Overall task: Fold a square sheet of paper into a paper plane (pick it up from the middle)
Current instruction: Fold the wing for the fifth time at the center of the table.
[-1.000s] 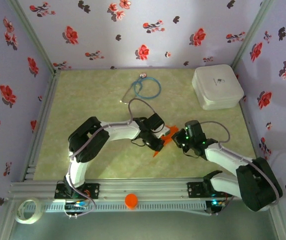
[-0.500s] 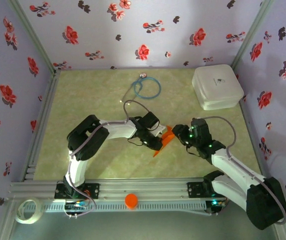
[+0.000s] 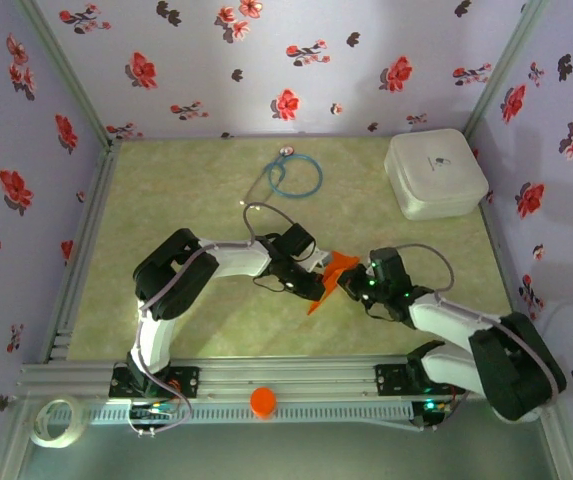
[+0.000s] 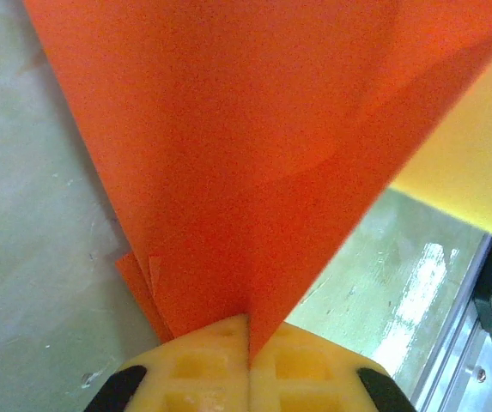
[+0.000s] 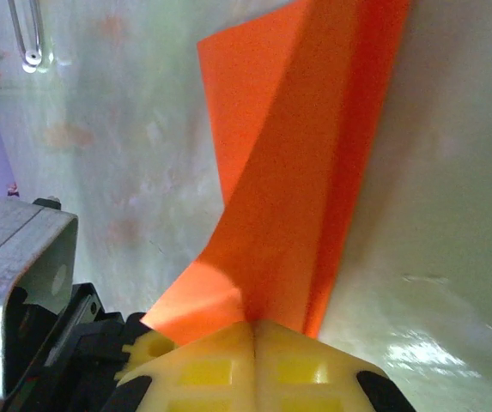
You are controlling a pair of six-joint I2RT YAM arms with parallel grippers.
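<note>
Holding the paper [image 3: 340, 265], I have my left gripper [image 4: 247, 330] and my right gripper [image 5: 254, 330] both closed on it; it hangs between them over the tabletop [image 3: 186, 190], its length running from near-left to far-right.

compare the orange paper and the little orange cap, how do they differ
The orange paper is creased and angular; the orange cap is round. The paper is pinched by the left gripper and the right gripper; the cap sits untouched on the near rail. The paper looks larger than the cap. Both are bright orange.
</note>
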